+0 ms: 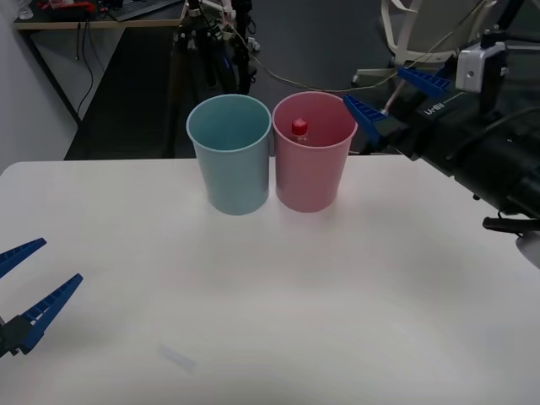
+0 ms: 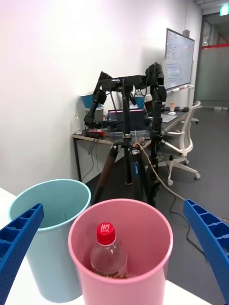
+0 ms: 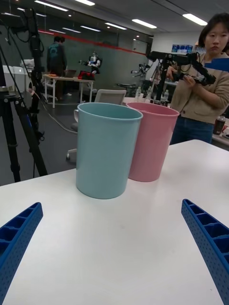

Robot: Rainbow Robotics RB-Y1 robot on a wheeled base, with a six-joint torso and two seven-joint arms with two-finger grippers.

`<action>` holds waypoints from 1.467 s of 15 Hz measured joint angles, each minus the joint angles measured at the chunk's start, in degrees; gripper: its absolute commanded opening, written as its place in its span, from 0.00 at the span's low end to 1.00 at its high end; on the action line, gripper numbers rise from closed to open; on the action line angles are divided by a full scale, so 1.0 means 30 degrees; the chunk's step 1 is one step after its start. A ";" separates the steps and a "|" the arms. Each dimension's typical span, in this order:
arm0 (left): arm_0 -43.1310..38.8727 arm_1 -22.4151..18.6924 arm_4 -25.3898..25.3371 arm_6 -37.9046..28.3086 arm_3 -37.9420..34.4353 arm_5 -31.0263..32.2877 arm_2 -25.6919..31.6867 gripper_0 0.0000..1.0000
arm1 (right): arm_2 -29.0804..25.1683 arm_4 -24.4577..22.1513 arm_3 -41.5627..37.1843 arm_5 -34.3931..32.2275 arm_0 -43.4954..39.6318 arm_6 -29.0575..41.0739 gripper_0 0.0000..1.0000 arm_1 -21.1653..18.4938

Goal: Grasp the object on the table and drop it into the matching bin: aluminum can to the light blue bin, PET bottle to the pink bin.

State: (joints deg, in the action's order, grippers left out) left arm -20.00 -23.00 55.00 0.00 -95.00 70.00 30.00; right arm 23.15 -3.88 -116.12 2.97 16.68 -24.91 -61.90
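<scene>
Front view shows the white table [image 1: 278, 295] spreading below both arms. Just beyond the right end effector [image 1: 390, 93], which hangs released and spread beside the rim, stands the pink bin [image 1: 312, 173], touching the light blue bin [image 1: 232, 169] on its far side. Inside the pink bin, below the right end effector, stands the PET bottle [image 2: 108, 252], upright, red cap up. Well apart, the left end effector [image 1: 34, 283] hovers released over the table's near edge.

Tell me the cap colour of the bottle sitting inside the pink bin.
Red, on the PET bottle in the pink bin; clearest in the right wrist view.
</scene>
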 measured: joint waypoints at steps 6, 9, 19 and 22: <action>0.0000 0.0000 0.0000 0.0001 0.0000 0.0000 0.0000 1.00 | -0.3035 -0.4397 -0.0050 -0.4952 -0.4667 0.5767 1.00 -0.0468; 0.0000 0.0000 0.0000 0.0000 0.0000 0.0000 0.0000 1.00 | -0.4993 -0.7094 -0.0063 -0.7109 -0.7343 0.8441 1.00 -0.0183; -0.0003 0.0000 0.0000 0.0000 0.0001 0.0000 0.0000 1.00 | -1.1741 -1.5276 -0.0071 -1.2846 -1.4559 1.3196 1.00 0.4355; -0.0002 0.0000 0.0000 0.0000 0.0000 0.0000 0.0000 1.00 | -1.2837 -1.5548 -0.0789 -1.3351 -1.6200 1.3466 1.00 0.4935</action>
State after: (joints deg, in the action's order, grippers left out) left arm -20.00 -23.00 55.00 0.00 -95.00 70.00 30.00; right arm -15.35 -50.52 -118.49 -37.08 -31.92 15.49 -47.09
